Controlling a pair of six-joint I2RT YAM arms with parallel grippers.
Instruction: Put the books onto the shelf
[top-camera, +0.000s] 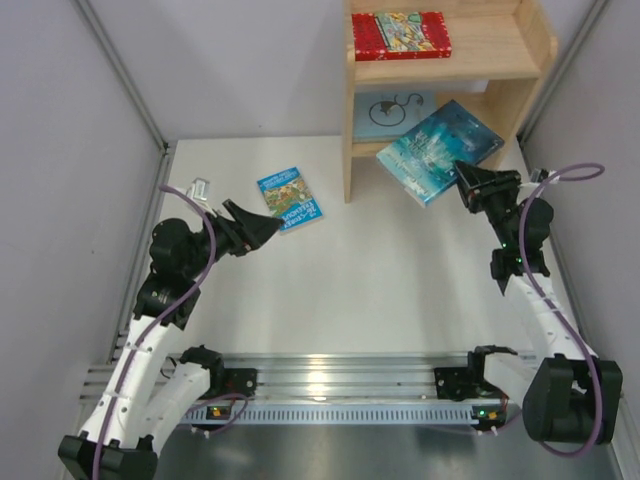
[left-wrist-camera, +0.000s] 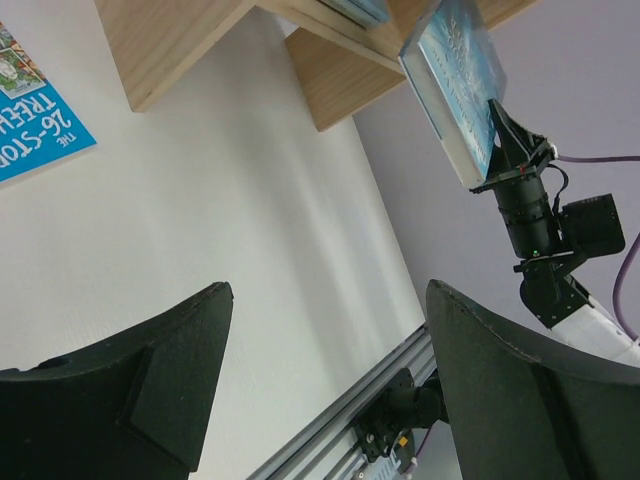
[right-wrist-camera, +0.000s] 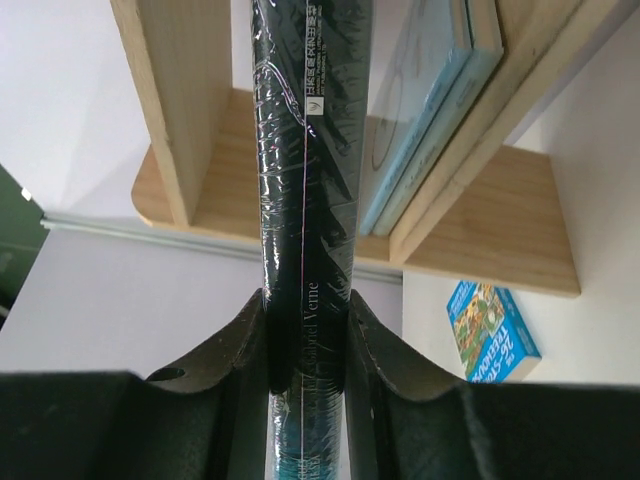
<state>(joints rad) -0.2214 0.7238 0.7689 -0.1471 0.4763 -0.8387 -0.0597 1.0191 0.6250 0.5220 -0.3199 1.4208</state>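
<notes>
The light wooden shelf (top-camera: 530, 45) stands at the back right. A red book (top-camera: 400, 33) lies on its upper tier, and a pale blue-green book (top-camera: 385, 112) on the lower one; the right wrist view shows two pale books (right-wrist-camera: 425, 110) stacked there. My right gripper (top-camera: 465, 185) is shut on the spine of the dark teal book (top-camera: 440, 150), held tilted in front of the lower tier. In its wrist view the teal book (right-wrist-camera: 305, 150) runs between the closed jaws (right-wrist-camera: 307, 300). A bright blue book (top-camera: 289, 199) lies flat on the table. My left gripper (top-camera: 270, 228) hangs open and empty just left of it.
A small silver camera sits on my left wrist. The aluminium rail (top-camera: 340, 385) carrying both arm bases runs along the near edge. Grey walls with metal posts close in both sides. The shelf's left side panel (top-camera: 349, 150) reaches down to the table.
</notes>
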